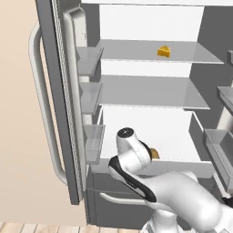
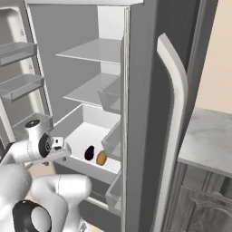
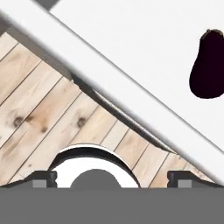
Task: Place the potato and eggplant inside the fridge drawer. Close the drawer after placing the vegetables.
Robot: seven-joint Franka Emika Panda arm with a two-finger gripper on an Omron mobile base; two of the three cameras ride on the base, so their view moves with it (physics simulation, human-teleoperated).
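The fridge drawer stands pulled out, its white floor exposed. On that floor the near-black eggplant and the orange-brown potato lie side by side, close to the front wall. In the left base view the potato peeks out from behind my arm. In the hand view the eggplant lies beyond the drawer's front rim. My gripper hangs just outside the drawer's front, over the floor. The gripper is open, its fingertips wide apart and empty.
A yellow cheese wedge sits on the top shelf. The left fridge door and the right door stand open on either side, both carrying bins. A grey counter lies to the right. Wood floor is below my hand.
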